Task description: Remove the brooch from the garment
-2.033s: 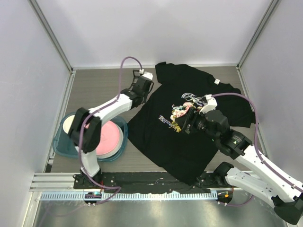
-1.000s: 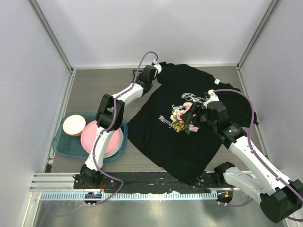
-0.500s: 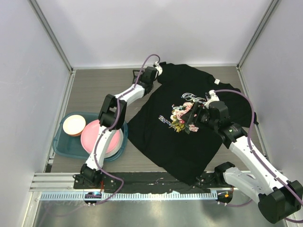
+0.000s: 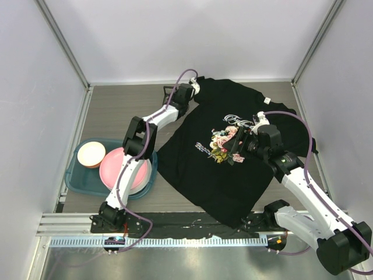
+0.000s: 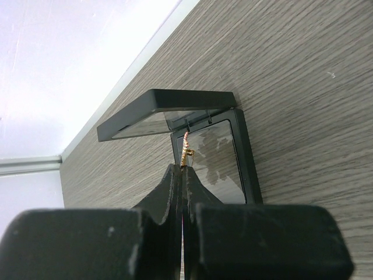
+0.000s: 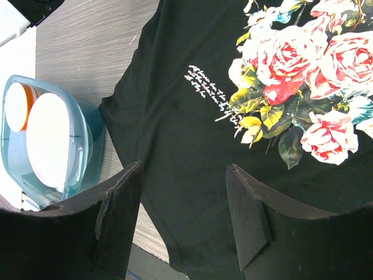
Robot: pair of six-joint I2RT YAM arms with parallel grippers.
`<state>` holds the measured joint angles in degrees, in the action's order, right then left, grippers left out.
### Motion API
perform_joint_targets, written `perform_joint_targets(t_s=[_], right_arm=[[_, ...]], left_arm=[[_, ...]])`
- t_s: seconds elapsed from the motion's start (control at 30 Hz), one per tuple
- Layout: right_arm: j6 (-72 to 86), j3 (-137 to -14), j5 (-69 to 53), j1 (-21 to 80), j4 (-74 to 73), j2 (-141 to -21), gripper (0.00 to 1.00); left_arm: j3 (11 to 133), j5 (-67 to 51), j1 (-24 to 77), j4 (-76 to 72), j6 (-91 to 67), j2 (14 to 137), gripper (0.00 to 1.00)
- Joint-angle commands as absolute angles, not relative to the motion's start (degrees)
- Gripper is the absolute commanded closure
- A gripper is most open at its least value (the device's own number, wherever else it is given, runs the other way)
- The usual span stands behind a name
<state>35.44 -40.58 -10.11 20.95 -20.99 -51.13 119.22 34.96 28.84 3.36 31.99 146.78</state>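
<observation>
open box (image 5: 169, 100) at L tool (image 5: 183, 172) tip, bin (image 6: 88, 131) near-left

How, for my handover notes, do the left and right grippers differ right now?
The left gripper is shut, pinching a small gold brooch; the right gripper is open and empty. The left gripper is over an open black box; the right gripper hovers over the garment near its rose print. Both are black.

The garment (image 4: 233, 175) is being borne flat by the table (image 4: 116, 111), right of centre. To its left, nearer the front, a basin (image 4: 73, 175) is being occupied by a bowl (image 4: 91, 153) left of a plate (image 4: 116, 169). Behind, beside the garment's far-left corner, the brooch (image 5: 185, 149) is being held by the left gripper (image 5: 182, 175) over an open case (image 5: 215, 157). The right gripper (image 6: 183, 169) is being held over the garment's middle.
</observation>
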Motion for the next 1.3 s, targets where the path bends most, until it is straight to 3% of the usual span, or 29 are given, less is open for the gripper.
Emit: perform_joint_targets(t_s=[0.0, 0.2, 0.5, 0.87, 1.03, 1.2, 1.27], right_arm=[[34.8, -40.69, -11.07, 20.57, -18.46, -51.5, 0.36], [35.07, -40.78, -11.86, 20.39, -17.93, -51.94, 0.36], [35.42, -40.69, -12.92, 20.3, -17.23, -52.38, 0.37], [36.39, -40.61, -13.62, 20.39, -17.14, -52.21, 0.38], [34.11, -42.01, -7.76, 20.39, -21.34, -52.64, 0.38], [28.58, -47.19, -0.18, 20.39, -29.25, -54.14, 0.34], [26.64, -50.53, 3.07, 20.39, -31.45, -54.41, 0.2]], left_arm=[[121.99, 36.21, 28.39, 0.44, 33.22, 146.69, 1.0], [121.47, 37.0, 28.3, 0.26, 33.84, 146.6, 0.94], [119.53, 36.83, 28.39, -1.15, 33.31, 144.94, 0.64], [117.86, 30.06, 28.83, 8.77, 22.33, 138.96, 0.53], [118.64, 28.39, 30.06, 13.61, 16.46, 135.71, 0.44], [119.79, 23.74, 31.37, 22.14, 9.86, 129.13, 0.42], [119.79, 22.68, 31.99, 26.09, 5.47, 126.31, 0.42]])
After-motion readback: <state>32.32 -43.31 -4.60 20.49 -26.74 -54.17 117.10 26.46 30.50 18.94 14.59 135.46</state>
